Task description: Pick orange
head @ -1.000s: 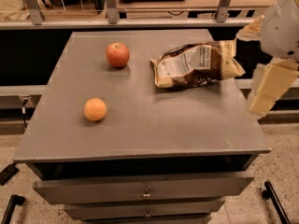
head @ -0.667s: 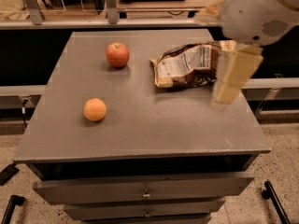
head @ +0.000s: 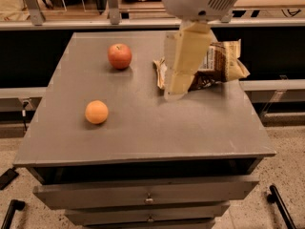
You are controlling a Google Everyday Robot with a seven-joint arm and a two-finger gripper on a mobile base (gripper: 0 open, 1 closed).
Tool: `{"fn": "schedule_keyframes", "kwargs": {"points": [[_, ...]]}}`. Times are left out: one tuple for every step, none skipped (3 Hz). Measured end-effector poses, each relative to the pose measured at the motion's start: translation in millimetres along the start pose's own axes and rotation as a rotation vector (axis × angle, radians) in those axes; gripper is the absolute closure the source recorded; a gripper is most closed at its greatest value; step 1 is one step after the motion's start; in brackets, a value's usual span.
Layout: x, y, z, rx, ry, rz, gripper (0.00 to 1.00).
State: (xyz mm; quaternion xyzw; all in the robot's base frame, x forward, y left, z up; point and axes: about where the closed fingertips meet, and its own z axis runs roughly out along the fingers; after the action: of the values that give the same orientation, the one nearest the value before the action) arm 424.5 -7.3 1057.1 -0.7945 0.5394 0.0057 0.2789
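The orange (head: 96,112) is a small round light-orange fruit lying on the left front part of the grey cabinet top (head: 157,128). My gripper (head: 174,90) hangs down from a grey wrist at the top middle of the view. It is above the middle of the top, well to the right of the orange and farther back. It is not touching the orange and it partly hides the snack bag behind it.
A red apple (head: 119,56) sits at the back left of the top. A crumpled brown snack bag (head: 220,63) lies at the back right. The cabinet has drawers (head: 148,198) below its front edge. A rail and shelves run behind it.
The arm has swung left from the right edge of the view to above the middle of the cabinet top, in front of the snack bag. The orange and apple have not moved.
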Motion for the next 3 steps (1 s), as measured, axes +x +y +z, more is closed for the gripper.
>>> {"fn": "schedule_keyframes", "kwargs": {"points": [[-8, 1, -9, 0.021, 0.004, -0.012, 0.00], [-17, -10, 11, 0.013, -0.018, -0.043, 0.00], [-21, -25, 64, -0.058, -0.035, -0.063, 0.00]]}}
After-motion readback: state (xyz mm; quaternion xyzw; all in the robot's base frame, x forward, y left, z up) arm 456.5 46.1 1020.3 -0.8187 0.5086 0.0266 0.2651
